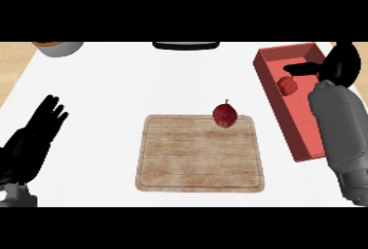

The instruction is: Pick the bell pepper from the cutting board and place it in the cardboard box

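In the cardboard box (305, 129), bell pepper (287, 85) lengthwise along it, right hand (339, 65) fingers apart beside it

Light is bright and even, falling from above. The white counter (108, 97) looks nearly washed out. The board (199, 160) shows a thin, soft shadow along its near edge. The box (282, 119) has walls of a darker red than its paler floor. The right forearm (338, 126) carries a soft pale sheen. The left hand (32, 141) and right hand (341, 63) read as flat black shapes with little shading.
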Tool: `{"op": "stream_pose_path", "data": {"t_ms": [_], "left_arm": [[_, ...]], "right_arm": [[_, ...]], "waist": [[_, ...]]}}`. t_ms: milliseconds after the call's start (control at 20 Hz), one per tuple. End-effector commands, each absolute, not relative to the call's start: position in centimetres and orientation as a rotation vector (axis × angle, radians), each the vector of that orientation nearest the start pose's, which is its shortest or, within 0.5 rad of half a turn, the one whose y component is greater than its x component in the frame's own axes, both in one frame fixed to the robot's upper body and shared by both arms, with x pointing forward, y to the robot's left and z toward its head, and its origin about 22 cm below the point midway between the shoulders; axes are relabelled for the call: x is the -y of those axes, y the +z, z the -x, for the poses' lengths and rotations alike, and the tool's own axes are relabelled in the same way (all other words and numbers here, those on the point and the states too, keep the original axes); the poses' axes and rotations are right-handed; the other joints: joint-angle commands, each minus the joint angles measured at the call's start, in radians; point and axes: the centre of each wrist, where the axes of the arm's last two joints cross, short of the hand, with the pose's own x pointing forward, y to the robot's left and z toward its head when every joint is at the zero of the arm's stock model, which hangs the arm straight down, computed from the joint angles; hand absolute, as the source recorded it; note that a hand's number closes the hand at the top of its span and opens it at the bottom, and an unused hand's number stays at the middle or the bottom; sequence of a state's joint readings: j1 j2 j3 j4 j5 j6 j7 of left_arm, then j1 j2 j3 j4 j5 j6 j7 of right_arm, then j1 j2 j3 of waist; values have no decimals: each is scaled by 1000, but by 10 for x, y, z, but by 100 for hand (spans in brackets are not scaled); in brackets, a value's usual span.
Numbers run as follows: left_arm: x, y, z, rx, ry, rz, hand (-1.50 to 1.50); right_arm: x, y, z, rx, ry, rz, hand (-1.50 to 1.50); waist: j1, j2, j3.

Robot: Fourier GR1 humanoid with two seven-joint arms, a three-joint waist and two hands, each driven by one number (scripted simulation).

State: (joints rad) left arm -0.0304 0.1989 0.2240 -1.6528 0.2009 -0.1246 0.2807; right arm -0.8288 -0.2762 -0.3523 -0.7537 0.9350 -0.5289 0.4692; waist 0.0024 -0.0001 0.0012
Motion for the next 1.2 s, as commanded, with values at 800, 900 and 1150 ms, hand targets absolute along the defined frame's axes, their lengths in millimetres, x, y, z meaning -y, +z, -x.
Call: {"op": "stream_pose_path", "data": {"t_ms": [800,900,1150], "left_arm": [[-329,42,-230,1453,56,-61,0],[-335,64,-243,1446,63,-67,0],[-324,47,-242,1449,48,-77,0]], "right_arm": [[381,122,-283,1414,-372,1123,-150],[391,127,-262,1434,-381,1126,-150],[403,112,-257,1389,-355,1131,-150]], "waist": [[-8,-2,-2],[-12,-3,-1],[-3,0,-1]]}}
